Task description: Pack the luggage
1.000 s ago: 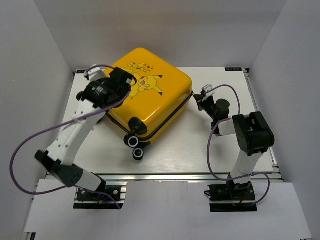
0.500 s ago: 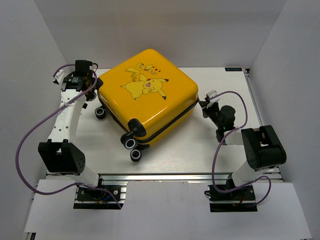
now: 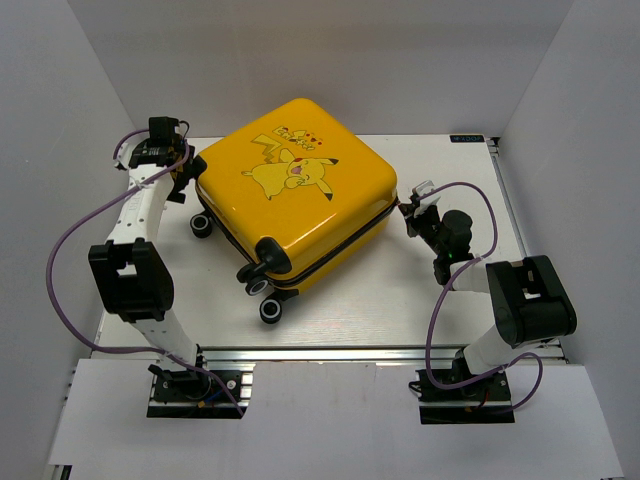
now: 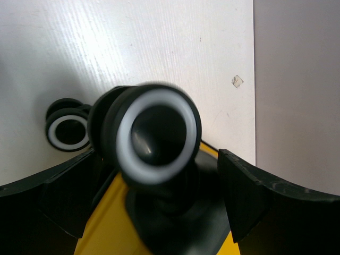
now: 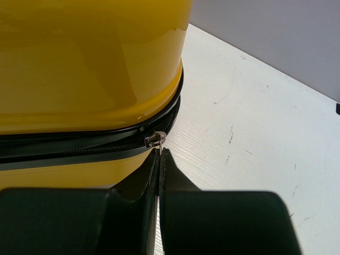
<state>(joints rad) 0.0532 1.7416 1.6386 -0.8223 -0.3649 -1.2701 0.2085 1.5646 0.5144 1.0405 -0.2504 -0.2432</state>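
Note:
The luggage (image 3: 300, 200), a bright yellow hard-shell suitcase with a Pikachu print, lies closed and flat in the middle of the table. My left gripper (image 3: 186, 178) is at its far left corner. In the left wrist view that gripper (image 4: 159, 204) is open, with a black white-ringed wheel (image 4: 156, 135) standing between its fingers (image 4: 244, 196), untouched. My right gripper (image 3: 408, 207) is at the suitcase's right corner. In the right wrist view it (image 5: 159, 155) is shut on the metal zipper pull (image 5: 158, 147), just below the slider (image 5: 154, 139) on the black zipper trim.
Two wheels (image 3: 262, 297) stick out at the suitcase's near corner and another wheel (image 3: 203, 225) on its left side. White walls close in both sides. An aluminium rail (image 3: 330, 352) runs along the near table edge. Purple cables loop beside both arms.
My left arm has swung from above the suitcase's left side out to its far left wheel corner. The suitcase has shifted slightly to the right, and my right gripper with it.

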